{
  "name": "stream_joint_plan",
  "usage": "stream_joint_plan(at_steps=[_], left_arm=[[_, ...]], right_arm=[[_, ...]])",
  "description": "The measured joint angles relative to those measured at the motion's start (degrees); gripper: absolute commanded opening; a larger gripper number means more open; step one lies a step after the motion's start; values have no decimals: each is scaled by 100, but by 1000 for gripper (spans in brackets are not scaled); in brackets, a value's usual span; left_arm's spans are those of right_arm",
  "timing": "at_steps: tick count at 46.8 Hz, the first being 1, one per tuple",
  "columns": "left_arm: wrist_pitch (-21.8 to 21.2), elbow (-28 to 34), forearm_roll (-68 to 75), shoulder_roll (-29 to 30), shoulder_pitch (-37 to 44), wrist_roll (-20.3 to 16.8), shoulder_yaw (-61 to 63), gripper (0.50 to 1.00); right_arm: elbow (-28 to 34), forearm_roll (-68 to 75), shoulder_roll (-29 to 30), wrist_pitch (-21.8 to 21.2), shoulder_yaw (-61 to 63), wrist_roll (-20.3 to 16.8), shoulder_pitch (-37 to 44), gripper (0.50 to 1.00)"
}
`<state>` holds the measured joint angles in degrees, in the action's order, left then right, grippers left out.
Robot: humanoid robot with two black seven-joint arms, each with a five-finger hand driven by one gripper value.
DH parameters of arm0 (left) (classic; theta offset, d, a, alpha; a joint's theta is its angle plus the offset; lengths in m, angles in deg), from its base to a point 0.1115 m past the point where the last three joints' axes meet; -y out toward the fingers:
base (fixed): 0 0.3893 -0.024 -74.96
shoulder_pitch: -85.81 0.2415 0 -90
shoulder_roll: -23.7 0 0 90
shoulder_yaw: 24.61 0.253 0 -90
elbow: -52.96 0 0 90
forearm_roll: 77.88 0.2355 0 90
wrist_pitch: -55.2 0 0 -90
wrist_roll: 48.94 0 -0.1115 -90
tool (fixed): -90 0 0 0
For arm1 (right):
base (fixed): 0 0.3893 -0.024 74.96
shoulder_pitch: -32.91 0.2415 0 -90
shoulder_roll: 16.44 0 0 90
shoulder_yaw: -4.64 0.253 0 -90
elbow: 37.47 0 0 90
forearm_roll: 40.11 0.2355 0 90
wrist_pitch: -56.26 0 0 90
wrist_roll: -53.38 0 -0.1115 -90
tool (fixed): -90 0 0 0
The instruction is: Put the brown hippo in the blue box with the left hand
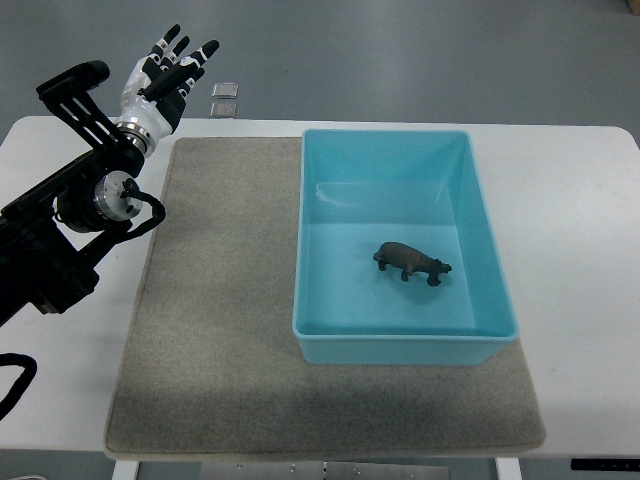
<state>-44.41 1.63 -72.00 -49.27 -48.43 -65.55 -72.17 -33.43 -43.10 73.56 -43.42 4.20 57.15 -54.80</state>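
The brown hippo (412, 262) stands upright on the floor of the blue box (480, 215), right of its middle. The blue box sits on the right part of a grey mat (220, 300). My left hand (170, 68) is raised at the far left, beyond the table's back edge, well away from the box. Its fingers are spread and it holds nothing. The left arm (70, 215) comes in from the left edge. The right arm is out of view.
The mat lies on a white table (585, 250). Two small square objects (224, 98) lie on the floor behind the table's back edge. A black cable (15, 375) loops at the lower left.
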Motion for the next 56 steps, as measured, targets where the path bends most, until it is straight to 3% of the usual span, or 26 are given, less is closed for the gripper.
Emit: stream_joint_plan(at_steps=[56], left_arm=[[637, 167, -30, 10, 525, -1, -612, 999]], right_arm=[[0, 0, 0, 1, 0, 0, 0, 936]])
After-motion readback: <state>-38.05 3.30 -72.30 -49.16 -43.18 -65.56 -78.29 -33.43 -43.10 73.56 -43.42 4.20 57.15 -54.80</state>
